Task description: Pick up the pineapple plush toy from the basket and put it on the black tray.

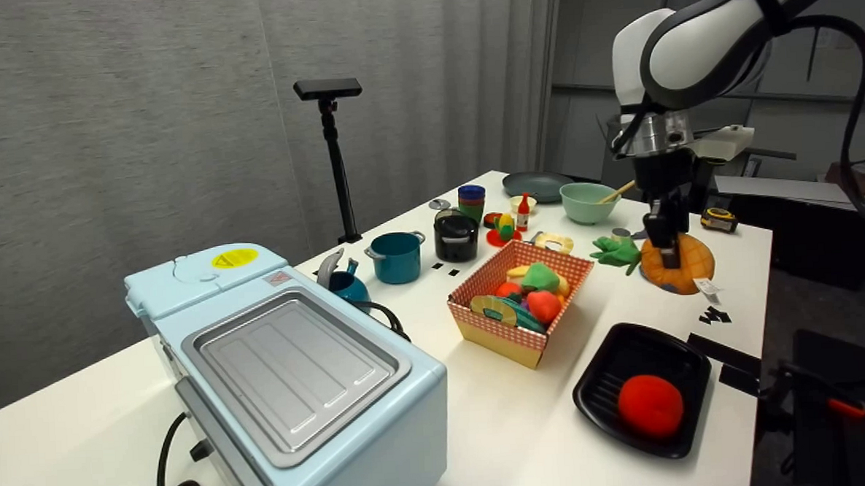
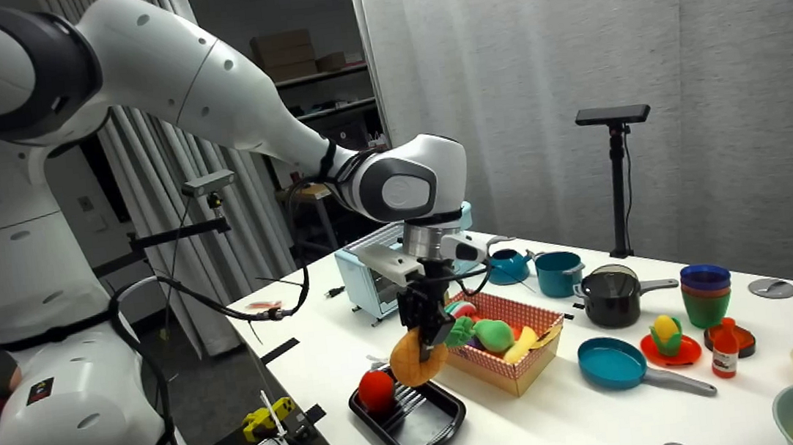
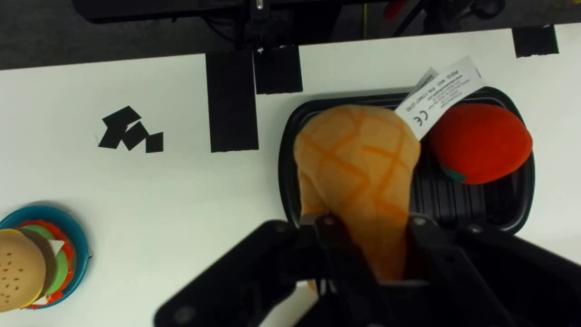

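The pineapple plush toy is held in the air, its yellow-orange body point(image 1: 698, 260) and green leafy top point(image 1: 614, 250) showing in both exterior views. My gripper point(image 3: 373, 221) is shut on its body point(image 3: 358, 154), with the cloth bunched between the fingers; a white label sticks out. In the wrist view the toy overlaps one end of the black tray point(image 3: 440, 195). The tray point(image 1: 605, 392) lies on the table below, and the toy point(image 2: 408, 361) is apart from it. The orange-tan basket point(image 2: 482, 372) with several plush foods stands beside the tray point(image 2: 421, 419).
A round red plush toy point(image 1: 650, 406) lies in the tray at one end. A light-blue toaster oven point(image 1: 382, 420) stands beyond the basket point(image 1: 499, 339). A teal bowl with a toy burger point(image 3: 22, 268) is on the table. Pots and a pan point(image 2: 610, 363) stand farther along.
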Robot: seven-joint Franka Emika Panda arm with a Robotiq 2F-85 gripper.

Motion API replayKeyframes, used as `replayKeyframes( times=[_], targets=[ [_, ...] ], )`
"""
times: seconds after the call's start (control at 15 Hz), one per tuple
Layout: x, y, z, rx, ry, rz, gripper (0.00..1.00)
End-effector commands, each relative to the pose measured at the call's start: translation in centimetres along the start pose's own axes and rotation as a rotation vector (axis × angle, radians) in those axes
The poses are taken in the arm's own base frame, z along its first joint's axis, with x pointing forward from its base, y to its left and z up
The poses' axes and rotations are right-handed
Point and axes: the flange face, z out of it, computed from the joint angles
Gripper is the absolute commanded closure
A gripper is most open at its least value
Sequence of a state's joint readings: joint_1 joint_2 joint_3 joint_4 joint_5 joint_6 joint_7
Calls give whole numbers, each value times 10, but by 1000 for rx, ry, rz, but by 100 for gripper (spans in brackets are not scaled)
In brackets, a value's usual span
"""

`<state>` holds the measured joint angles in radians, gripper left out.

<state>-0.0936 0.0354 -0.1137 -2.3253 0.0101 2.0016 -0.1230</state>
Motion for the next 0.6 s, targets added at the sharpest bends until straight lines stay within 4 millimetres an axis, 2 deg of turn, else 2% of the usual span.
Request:
replayKeyframes(
  times=[0.0, 0.2, 0.27, 0.33, 0.4, 0.53],
  targets=[
    [-8, -8, 24, 67, -6, -52, 95],
    [-14, -20, 41, 107, -9, -75, 95],
    [-15, -22, 45, 114, -8, -85, 86],
    [-15, -25, 47, 119, -3, -95, 56],
    [-14, -27, 47, 123, 15, -106, 54],
    [-10, -31, 43, 124, 76, -134, 41]
  ],
)
